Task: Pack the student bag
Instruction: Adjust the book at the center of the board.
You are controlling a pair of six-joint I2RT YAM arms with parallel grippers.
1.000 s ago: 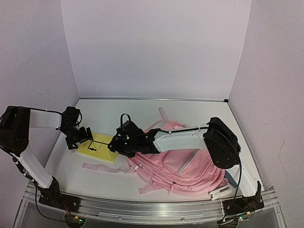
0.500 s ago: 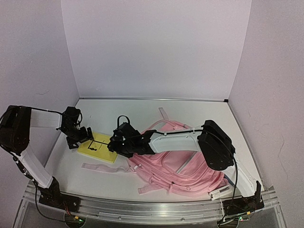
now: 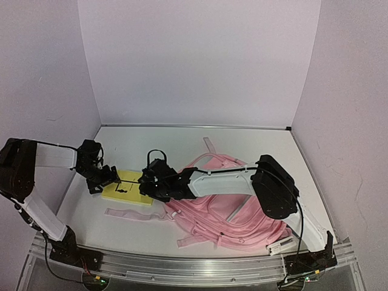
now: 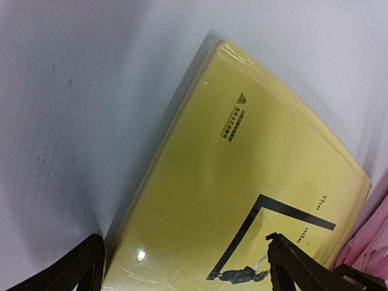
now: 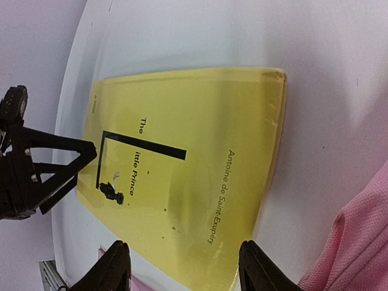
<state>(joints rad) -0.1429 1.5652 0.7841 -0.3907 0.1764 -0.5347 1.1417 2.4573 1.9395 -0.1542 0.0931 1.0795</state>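
Note:
The student bag (image 3: 242, 209) is a pink backpack lying flat at the right centre of the table; its fabric shows in the right wrist view (image 5: 357, 242) and the left wrist view (image 4: 371, 236). A yellow book, "The Little Prince" (image 3: 123, 193), lies flat to its left. My left gripper (image 3: 104, 180) is open over the book's left end (image 4: 242, 182), with one finger at the book's edge and one above the cover. My right gripper (image 3: 145, 185) is open over the book's right end (image 5: 182, 163), its fingers (image 5: 257, 267) at the book's near edge.
A loose pink strap (image 3: 130, 214) lies on the table in front of the book and shows in the right wrist view (image 5: 142, 284). Another strap (image 3: 208, 144) points toward the back wall. White walls enclose the table on three sides. My left gripper (image 5: 36, 176) shows across the book.
My right gripper has stayed at the book's right end. My left gripper has shifted slightly toward the book. The book has turned and shifted slightly right; the bag lies as before.

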